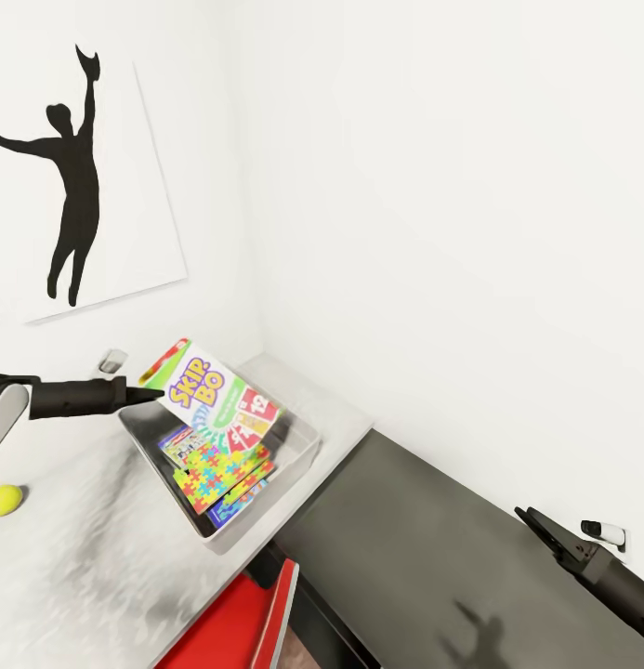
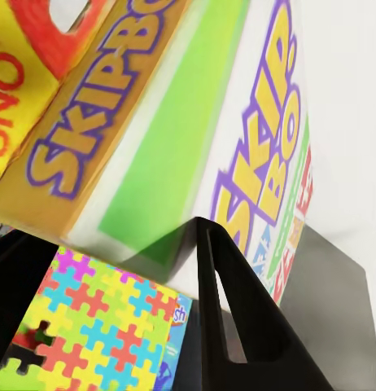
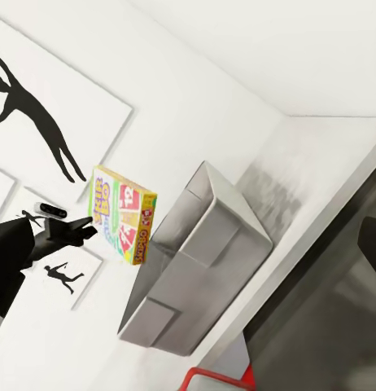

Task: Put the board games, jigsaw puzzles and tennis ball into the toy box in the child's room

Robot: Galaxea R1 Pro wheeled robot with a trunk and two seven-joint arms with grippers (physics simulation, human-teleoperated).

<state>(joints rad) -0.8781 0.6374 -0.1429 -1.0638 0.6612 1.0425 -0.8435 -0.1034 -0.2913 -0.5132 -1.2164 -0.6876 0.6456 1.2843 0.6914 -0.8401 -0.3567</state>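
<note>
A yellow tennis ball (image 1: pixel 3 500) waits on the pale bench (image 1: pixel 89 567) at the left edge of the view; beyond, the left hand (image 1: pixel 152 394) grasps the white-and-green Skip-Bo game box (image 1: pixel 213 394), tilted over the grey rectangular toy box (image 1: pixel 300 452) so it can drop onto the bright jigsaw puzzle (image 1: pixel 219 472); right hand (image 1: pixel 535 525) state unclear.

The board game box (image 1: pixel 210 395) carried the words "SKIP BO" in large yellow letters outlined in purple across its white front, and a red patch at its lower right corner bore the number "12". In the left wrist view the same box (image 2: pixel 196 130) showed "SKIP BO" again on its front and "SKIPBO" in purple along its orange side edge, while a yellow and red box (image 2: pixel 21 73) beside it showed letters reading "ONO" or "UNO", cut off at the edge. Small print on the items in the toy box (image 1: pixel 298 446) was too small to read.
</note>
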